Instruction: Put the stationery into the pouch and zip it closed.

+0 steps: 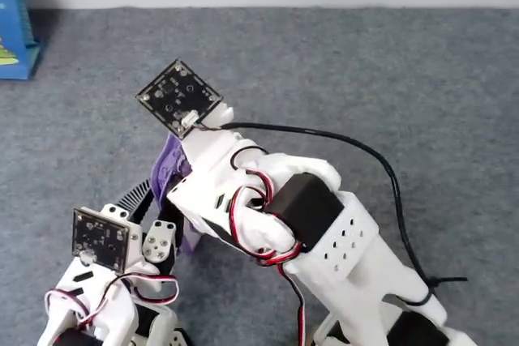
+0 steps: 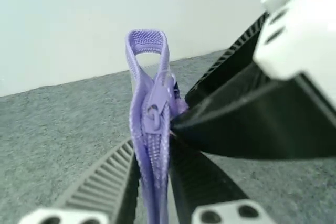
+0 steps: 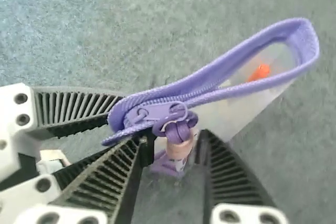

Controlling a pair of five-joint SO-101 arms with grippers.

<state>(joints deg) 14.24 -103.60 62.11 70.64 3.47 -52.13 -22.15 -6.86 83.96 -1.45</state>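
Observation:
A purple zip pouch (image 1: 170,166) is held up off the grey carpet between the two arms. In the left wrist view my left gripper (image 2: 154,149) is shut on the pouch's (image 2: 149,129) zipper edge, with the webbing loop (image 2: 147,41) standing above it. The slider (image 2: 152,115) sits just past the left fingertips. My right gripper (image 3: 174,143) is closing on the zipper pull (image 3: 176,145) hanging below the slider (image 3: 160,116). An orange item (image 3: 259,71) shows through the pouch's clear side (image 3: 247,98). The right gripper (image 2: 247,119) is pressed against the pouch next to the left one.
Grey carpet (image 1: 389,79) lies all around the arms. A blue box (image 1: 15,30) stands at the far left edge by the white wall. The right arm's black cable (image 1: 381,168) loops over the carpet to its right.

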